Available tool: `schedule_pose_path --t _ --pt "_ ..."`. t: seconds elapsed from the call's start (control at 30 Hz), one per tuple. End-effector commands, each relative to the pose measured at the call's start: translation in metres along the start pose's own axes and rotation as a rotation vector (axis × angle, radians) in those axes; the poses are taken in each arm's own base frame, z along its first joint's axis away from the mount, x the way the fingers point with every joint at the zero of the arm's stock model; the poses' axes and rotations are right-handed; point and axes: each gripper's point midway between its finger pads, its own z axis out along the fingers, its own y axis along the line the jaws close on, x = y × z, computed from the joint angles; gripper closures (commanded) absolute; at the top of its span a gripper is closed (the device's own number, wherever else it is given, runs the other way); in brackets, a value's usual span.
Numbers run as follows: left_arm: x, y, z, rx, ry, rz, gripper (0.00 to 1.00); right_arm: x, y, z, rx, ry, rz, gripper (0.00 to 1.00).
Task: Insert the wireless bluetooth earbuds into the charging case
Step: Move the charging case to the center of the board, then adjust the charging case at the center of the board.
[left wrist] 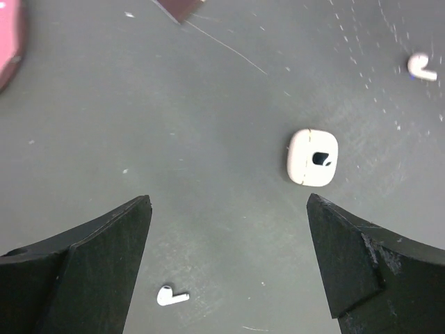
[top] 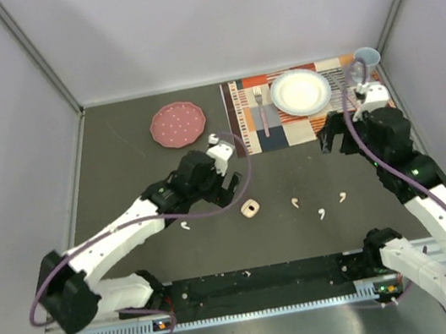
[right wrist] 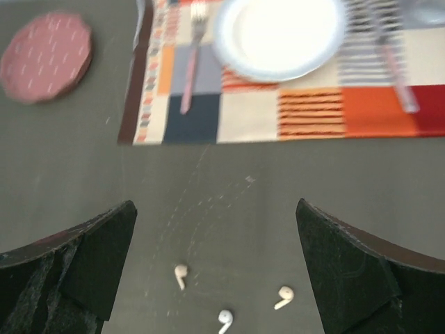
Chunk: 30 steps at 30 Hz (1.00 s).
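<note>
Left pincer (left wrist: 228,209) and right pincer (right wrist: 214,209) gape wide, empty, above scattered earbuds (right wrist: 181,273)

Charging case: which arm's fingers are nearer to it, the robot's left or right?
Left. The left fingers hang open right beside the charging case, which lies just ahead of them. The right fingers are far off, by the placemat.

My jaws: black. Bench (top: 124,192): dark grey, pale scratches. Earbuds (top: 296,203): white. Case (left wrist: 313,158): cream-white, black mark on top. Disc (top: 177,125): pink, white flecks. Mat (top: 302,130): patchwork of orange, navy, cream, striped blocks. Plate (top: 300,91): white, blue rim. Fork (top: 261,109): pink.
</note>
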Motion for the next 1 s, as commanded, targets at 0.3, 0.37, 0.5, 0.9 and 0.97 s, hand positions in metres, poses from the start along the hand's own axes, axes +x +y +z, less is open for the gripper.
schedule_pose_path --t 0.3,0.37,0.5,0.9,0.97 --pt "0.014 0.048 -0.051 -0.114 -0.176 -0.314 0.01 0.117 0.1 0.027 -0.694 0.304 -0.478 0.01" --pt "0.022 0.053 -0.055 -0.149 -0.163 -0.33 0.01 0.133 0.111 0.028 -0.739 0.354 -0.429 0.01" --pt "0.028 0.063 -0.065 -0.209 -0.18 -0.369 0.01 0.145 0.153 0.039 -0.802 0.364 -0.184 0.01" --pt "0.035 0.07 -0.099 -0.265 -0.259 -0.456 0.01 0.209 0.168 0.061 -0.72 0.557 -0.092 0.01" --pt "0.041 0.071 -0.1 -0.279 -0.246 -0.461 0.01 0.216 0.174 0.06 -0.743 0.572 -0.08 0.01"
